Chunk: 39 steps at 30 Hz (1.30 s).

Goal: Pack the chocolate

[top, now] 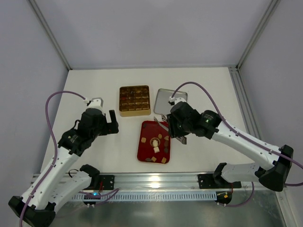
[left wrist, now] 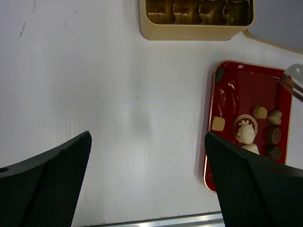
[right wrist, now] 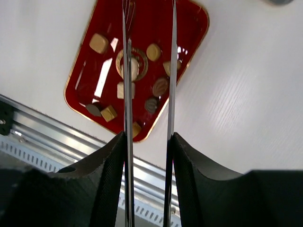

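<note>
- Rail (top: 156, 182): aluminium, along the near edge of the table (left wrist: 94, 71), at 6 o'clock from the tray.
- Tray (top: 147, 130): red with a gold rim, at table centre.
- Chocolate (right wrist: 160, 86): some ten loose pieces in tan, brown and cream, all in the tray, mostly its middle and near half. One cream piece sits on the gold medallion.
- Left gripper (left wrist: 147, 142): at 9 o'clock from the tray, over bare table. Jaws spread wide, holding nothing.
- Right gripper (right wrist: 147, 142): above the tray's 1 o'clock corner, pads clamped on tweezers (right wrist: 172, 71). The two blades run parallel and apart, crossing in front of the middle pieces in the wrist view. Their tips are too thin to read.
- Box (top: 135, 100): gold and gridded, at 11 o'clock beyond the tray. Cells look brown; contents cannot be told.
- Silver lid (top: 163, 99): at 1 o'clock, just beside the box. The right arm hides its near right corner.
</note>
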### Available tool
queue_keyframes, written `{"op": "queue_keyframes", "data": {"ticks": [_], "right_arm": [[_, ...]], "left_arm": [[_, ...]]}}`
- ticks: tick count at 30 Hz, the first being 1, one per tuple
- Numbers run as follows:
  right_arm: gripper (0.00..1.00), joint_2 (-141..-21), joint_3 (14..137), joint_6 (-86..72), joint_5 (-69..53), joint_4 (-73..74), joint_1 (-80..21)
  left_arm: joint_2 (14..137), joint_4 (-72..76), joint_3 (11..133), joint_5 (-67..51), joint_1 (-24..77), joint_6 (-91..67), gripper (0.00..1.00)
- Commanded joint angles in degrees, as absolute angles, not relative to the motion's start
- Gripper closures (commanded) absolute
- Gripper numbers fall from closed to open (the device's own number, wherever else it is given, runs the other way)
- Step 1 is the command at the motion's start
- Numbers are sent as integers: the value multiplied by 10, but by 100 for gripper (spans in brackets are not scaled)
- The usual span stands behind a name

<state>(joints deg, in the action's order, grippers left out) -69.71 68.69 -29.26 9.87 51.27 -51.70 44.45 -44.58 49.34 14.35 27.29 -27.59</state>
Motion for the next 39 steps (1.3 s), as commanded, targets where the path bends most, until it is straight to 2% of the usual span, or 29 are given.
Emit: {"op": "queue_keyframes", "data": {"ticks": [1,24,39], "right_arm": [[56,-678,652,-334,98,529,-541],[57,-698,616,-357,95,535,-585],[58,-694,644,-362,90,574,-614]], "left_arm": [[444,-432,494,148,271,-274,0],[446,-433,494,147,271,-272,0],[445,-434,494,148,271,-273,0]]}}
